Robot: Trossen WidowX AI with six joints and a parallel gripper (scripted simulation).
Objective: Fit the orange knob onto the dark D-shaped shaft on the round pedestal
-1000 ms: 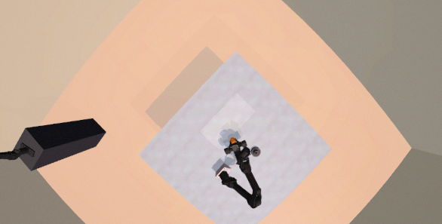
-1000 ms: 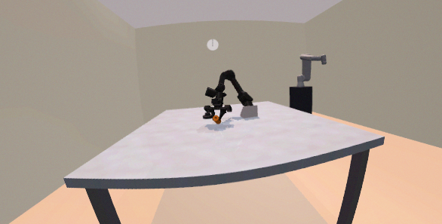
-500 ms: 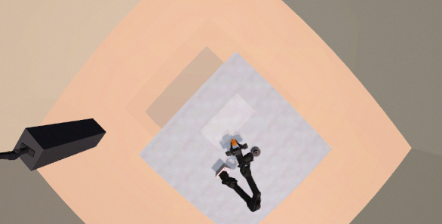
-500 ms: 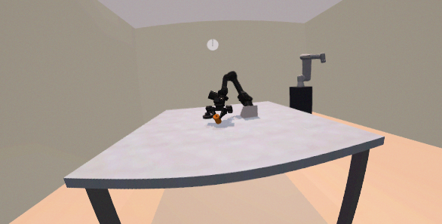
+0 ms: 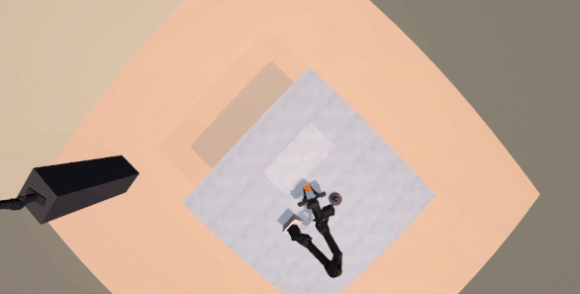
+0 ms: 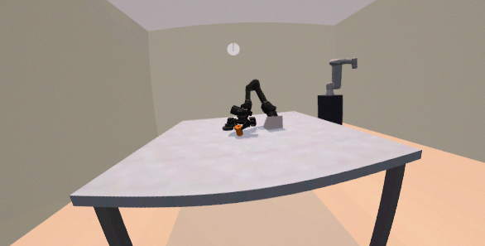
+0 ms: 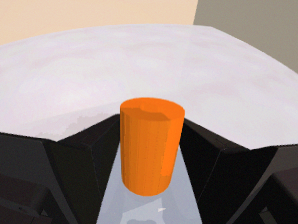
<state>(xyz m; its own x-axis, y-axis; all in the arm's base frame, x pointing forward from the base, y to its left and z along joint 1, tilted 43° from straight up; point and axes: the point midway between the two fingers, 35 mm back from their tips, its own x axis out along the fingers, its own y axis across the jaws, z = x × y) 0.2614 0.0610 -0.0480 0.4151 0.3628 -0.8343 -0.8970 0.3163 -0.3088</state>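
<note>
The orange knob (image 5: 307, 186) (image 6: 238, 130) (image 7: 148, 155) is a cylinder. My gripper (image 7: 149, 121) is shut on it, with one black finger on each side. In the wrist view one end of the knob shows, partly shaded, and its hole is not clear. In the exterior view the knob leans slightly, close over the table; whether it touches is hard to tell. The round pedestal (image 5: 335, 198) stands to the right of the knob and gripper in the top view, apart from them. Its dark shaft looks tiny, and its flat side cannot be made out.
The pale table (image 5: 376, 165) (image 6: 199, 163) carries the arm's grey base block (image 6: 273, 123), behind and right of the knob in the exterior view. The arm's wrist and forearm pass close beside the pedestal in the top view. Another arm (image 6: 337, 76) stands beyond the table.
</note>
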